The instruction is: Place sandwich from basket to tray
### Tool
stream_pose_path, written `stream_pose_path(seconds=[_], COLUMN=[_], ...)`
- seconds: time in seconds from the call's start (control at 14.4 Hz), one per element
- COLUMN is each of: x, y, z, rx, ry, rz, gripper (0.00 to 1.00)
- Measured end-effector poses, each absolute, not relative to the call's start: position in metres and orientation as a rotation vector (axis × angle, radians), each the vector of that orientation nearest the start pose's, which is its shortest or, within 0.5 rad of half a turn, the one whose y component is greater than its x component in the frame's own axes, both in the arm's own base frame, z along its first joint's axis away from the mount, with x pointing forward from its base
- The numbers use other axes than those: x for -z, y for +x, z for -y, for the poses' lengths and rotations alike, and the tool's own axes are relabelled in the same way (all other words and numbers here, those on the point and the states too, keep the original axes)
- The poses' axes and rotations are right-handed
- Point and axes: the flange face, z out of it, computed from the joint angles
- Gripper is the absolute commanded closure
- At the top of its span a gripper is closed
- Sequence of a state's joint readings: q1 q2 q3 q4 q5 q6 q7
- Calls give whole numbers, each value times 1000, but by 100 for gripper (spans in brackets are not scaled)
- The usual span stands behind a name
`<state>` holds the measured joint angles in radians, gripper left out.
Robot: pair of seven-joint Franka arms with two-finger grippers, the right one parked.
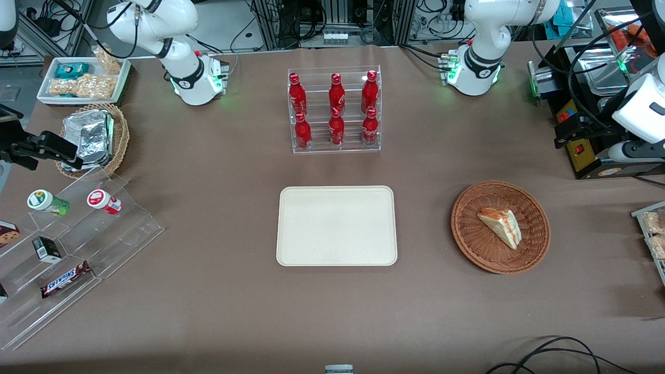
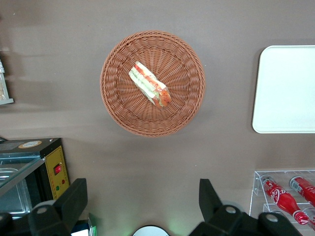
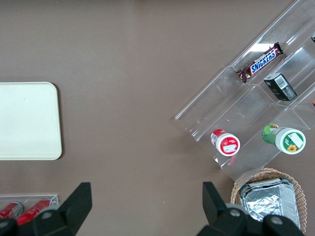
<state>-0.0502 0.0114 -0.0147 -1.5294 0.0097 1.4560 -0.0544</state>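
You have the small triangular white-bread sandwich [image 1: 501, 226] with its orange-red and green filling lying inside the round, shallow, reddish-brown woven wicker basket [image 1: 535, 244], roughly at its middle and resting on the weave. That basket sits on the brown tabletop [image 1: 218, 171] toward the working arm's end, well apart from the flat cream-coloured rectangular plastic tray [image 1: 336, 226], which lies at the middle of the tabletop with nothing on it. Farther from the front camera than the tray stands a clear acrylic rack [image 1: 335, 110] holding six red bottles. Your left arm's gripper [image 2: 140, 204] hangs high above the tabletop, released, its two black fingers [image 2: 74, 201] spread wide with nothing between them. In the left wrist view it is off the basket, clear of the rim [image 2: 152, 132], and touches neither basket nor sandwich [image 2: 149, 84]
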Motion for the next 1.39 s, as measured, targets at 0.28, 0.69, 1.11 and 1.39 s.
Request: stream_pose_path(seconds=[0.28,0.69,1.11,1.39], x=[-627,-619,-533,-436], y=[545,540,562,579], z=[35,35,36,38], rx=[-139,-232,-433,-378], ry=[-3123,-3114,-3085,-3095], rz=[-16,-16,-11,-3], gripper=[0,0,0,0])
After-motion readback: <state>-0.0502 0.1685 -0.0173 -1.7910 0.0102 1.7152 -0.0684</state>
